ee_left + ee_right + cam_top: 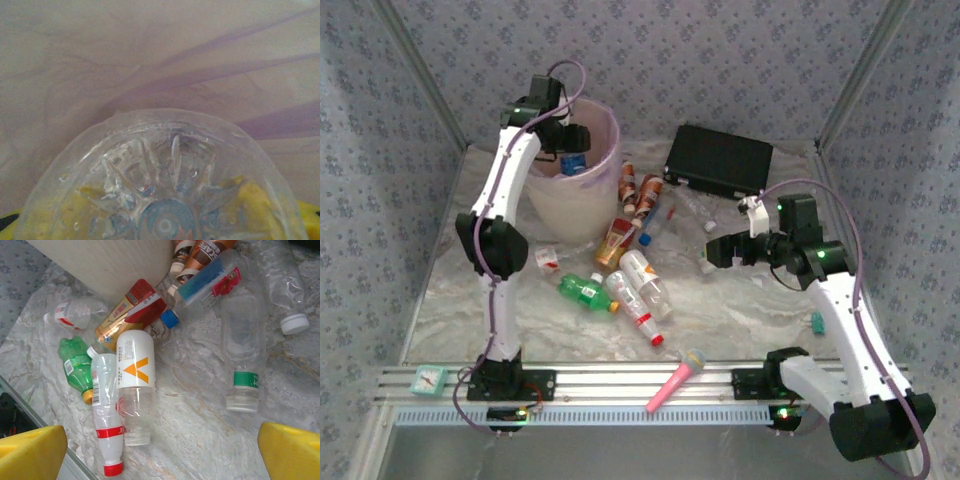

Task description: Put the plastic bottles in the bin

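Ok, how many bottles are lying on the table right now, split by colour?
Clear bottles: 6
Brown bottles: 2
Green bottle: 1
Red-and-gold bottle: 1
Total: 10

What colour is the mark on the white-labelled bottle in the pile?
Orange chevron on the white-labelled bottle; clearest in the right wrist view.

The top external camera looks down from above and behind the 2 arm bases at its bottom edge, taking in the whole table [740,310]. The left wrist camera sits almost against a clear bottle [165,190], bin [150,50] wall behind. The right wrist camera looks down from nearer the table; it and the top view share the green bottle [75,367], left of centre in each.
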Controlling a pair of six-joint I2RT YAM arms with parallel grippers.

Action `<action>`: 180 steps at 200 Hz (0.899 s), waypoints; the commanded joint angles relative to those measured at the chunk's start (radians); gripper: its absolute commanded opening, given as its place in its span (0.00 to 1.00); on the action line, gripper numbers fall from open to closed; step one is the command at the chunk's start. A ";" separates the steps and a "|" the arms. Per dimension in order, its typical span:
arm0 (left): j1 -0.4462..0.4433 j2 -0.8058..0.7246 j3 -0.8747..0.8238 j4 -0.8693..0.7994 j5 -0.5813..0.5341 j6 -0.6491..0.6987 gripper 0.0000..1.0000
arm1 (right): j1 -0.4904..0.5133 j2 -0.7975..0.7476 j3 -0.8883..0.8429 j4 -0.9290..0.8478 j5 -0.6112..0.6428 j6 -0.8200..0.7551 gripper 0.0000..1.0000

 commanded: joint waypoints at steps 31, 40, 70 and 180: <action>-0.011 0.032 -0.035 -0.004 -0.005 0.038 0.54 | -0.022 -0.009 -0.024 -0.017 0.093 -0.008 1.00; -0.010 0.028 -0.041 -0.004 -0.006 0.040 0.62 | -0.026 -0.007 -0.025 -0.018 0.099 -0.008 1.00; -0.012 0.017 -0.044 -0.001 -0.005 0.042 0.83 | -0.033 0.009 -0.026 -0.024 0.125 -0.004 1.00; -0.003 -0.144 0.035 -0.102 -0.034 0.079 1.00 | 0.129 0.184 0.056 -0.147 0.568 0.085 1.00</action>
